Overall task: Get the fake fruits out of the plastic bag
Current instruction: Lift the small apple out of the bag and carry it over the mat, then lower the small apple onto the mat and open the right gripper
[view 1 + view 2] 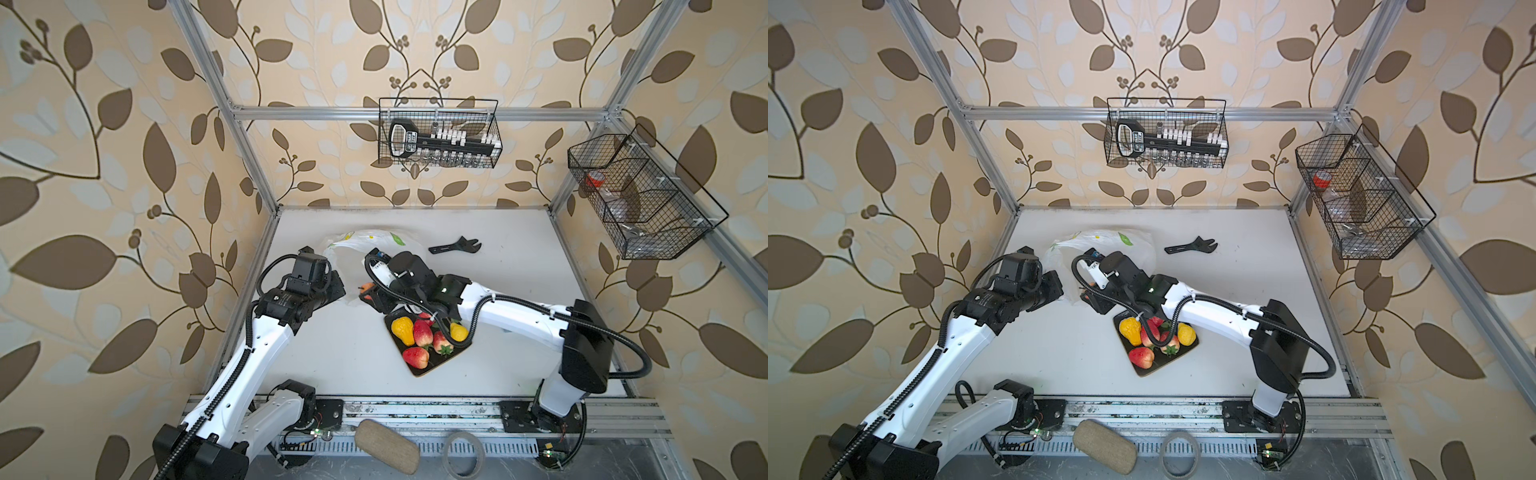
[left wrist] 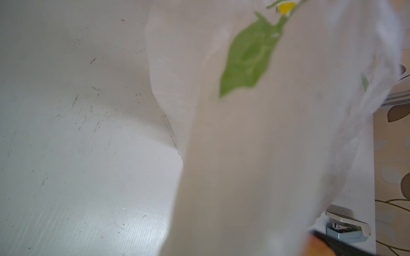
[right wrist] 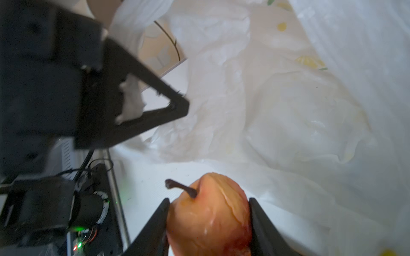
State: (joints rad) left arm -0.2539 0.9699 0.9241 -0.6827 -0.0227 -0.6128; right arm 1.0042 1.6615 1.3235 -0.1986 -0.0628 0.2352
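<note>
Clamping a glossy orange-red plastic apple (image 3: 210, 221) beside the thin white plastic bag (image 3: 288, 99), the right gripper (image 3: 208, 200) looked mid-extraction; the left gripper (image 3: 179, 104) pinched the bag's rim. A carry to the black tray (image 1: 422, 370) seemed next.

We've got the left arm (image 1: 270, 332) coming up from its near-left base toward the far middle. Its wrist is bent so the left gripper (image 1: 335, 286) points right, jaws clamped tight on a fold of the plastic bag (image 1: 357, 245). The right arm (image 1: 519, 309) rises from the near-right base and stretches its forearm leftward. The right gripper (image 3: 208, 199) aims left, jaws partway apart, pinching an apple-like fruit (image 3: 210, 221) from both sides. Both grippers sit near each other mid-scene, not touching.
</note>
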